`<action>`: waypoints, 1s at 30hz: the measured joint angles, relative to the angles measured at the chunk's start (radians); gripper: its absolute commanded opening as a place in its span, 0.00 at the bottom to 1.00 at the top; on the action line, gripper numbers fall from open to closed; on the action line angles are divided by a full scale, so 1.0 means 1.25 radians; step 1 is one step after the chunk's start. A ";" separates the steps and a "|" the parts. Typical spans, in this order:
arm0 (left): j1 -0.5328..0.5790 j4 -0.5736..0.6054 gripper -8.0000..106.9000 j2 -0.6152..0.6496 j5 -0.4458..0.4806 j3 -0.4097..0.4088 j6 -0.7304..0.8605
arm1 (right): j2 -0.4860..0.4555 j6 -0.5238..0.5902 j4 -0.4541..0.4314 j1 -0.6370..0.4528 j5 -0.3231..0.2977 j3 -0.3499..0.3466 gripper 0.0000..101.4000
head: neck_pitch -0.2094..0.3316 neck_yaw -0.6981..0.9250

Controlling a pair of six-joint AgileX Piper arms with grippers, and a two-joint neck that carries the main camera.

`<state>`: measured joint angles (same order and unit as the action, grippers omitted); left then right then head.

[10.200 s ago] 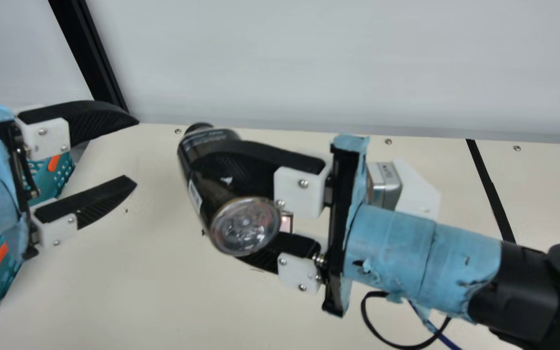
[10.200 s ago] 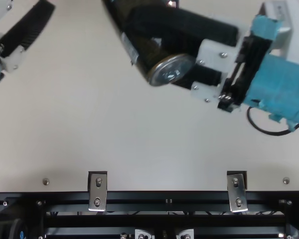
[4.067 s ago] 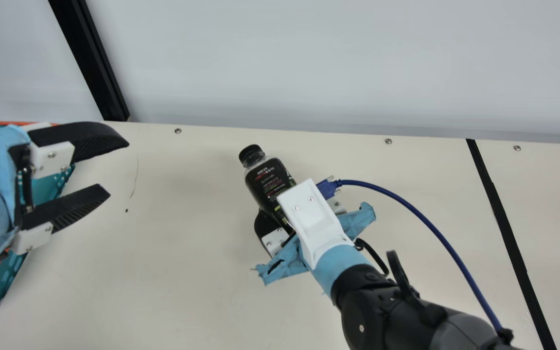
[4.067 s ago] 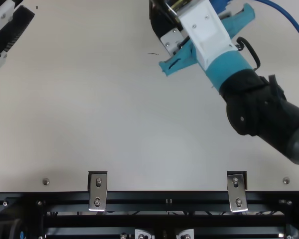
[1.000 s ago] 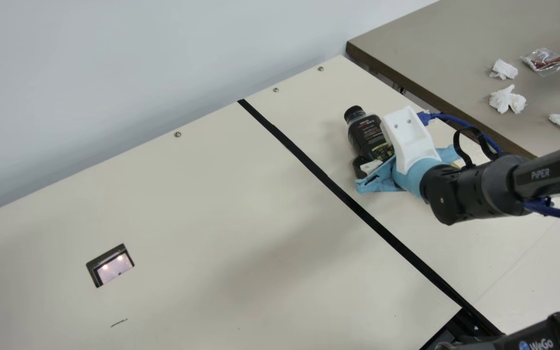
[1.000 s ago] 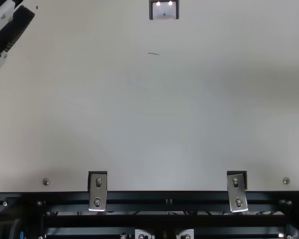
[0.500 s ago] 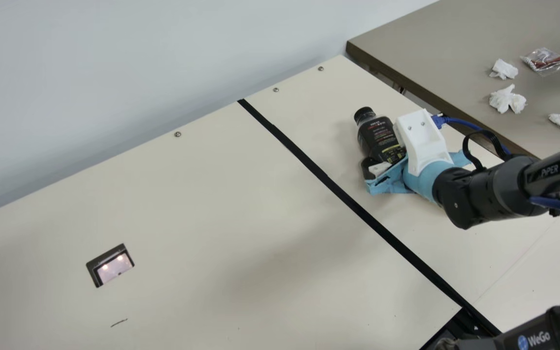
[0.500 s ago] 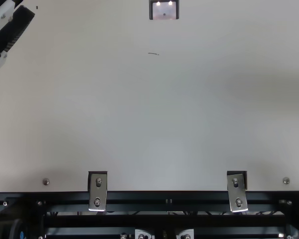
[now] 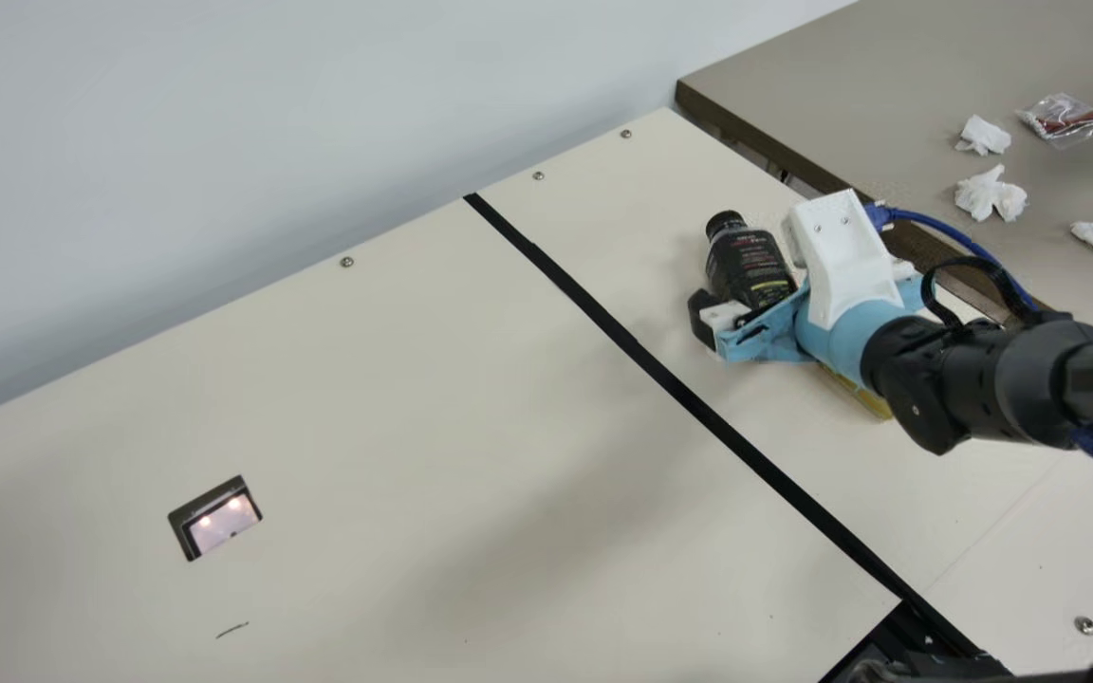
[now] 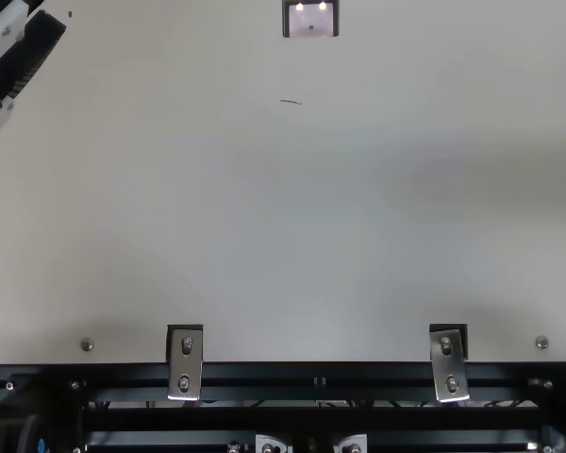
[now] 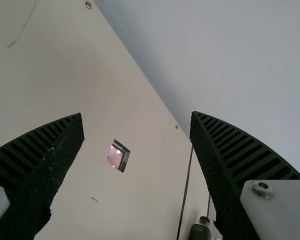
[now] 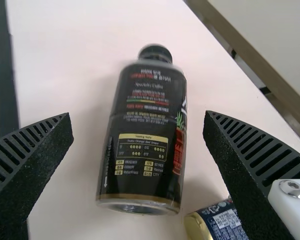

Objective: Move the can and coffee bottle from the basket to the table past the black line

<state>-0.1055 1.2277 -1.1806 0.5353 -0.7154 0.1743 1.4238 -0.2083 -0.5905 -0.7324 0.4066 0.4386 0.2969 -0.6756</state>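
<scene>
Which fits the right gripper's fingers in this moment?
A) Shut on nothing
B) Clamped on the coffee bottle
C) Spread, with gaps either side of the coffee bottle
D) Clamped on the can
C: the right gripper's fingers stand apart, bare table showing on both sides of the coffee bottle.

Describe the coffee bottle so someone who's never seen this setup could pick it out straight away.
On the cream table, find the black line and look past it, toward the grey table. The coffee bottle is there, between the open fingers of the right gripper. Its black cap and dark label set it apart from the blue, gold-ended can nearby.
</scene>
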 measured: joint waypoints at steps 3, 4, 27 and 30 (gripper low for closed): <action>0.000 0.000 0.85 0.000 0.000 0.000 0.000 | -0.048 -0.050 -0.042 0.018 -0.026 0.003 1.00 | -0.004 -0.004; 0.000 0.000 0.85 0.000 0.000 0.000 0.000 | -0.064 -0.068 -0.056 0.026 -0.038 0.006 1.00 | -0.004 -0.004; 0.000 0.000 0.85 0.000 0.000 0.000 0.000 | -0.350 -0.255 -0.061 0.499 -0.491 0.092 1.00 | 0.033 0.111; 0.000 0.000 0.85 0.000 0.000 0.000 0.000 | -0.389 -0.188 0.017 0.577 -0.587 0.122 1.00 | 0.053 0.147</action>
<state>-0.1055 1.2277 -1.1806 0.5353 -0.7154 0.1743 0.9371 -0.4428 -0.5686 -0.0111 -0.3270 0.5909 0.3634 -0.4914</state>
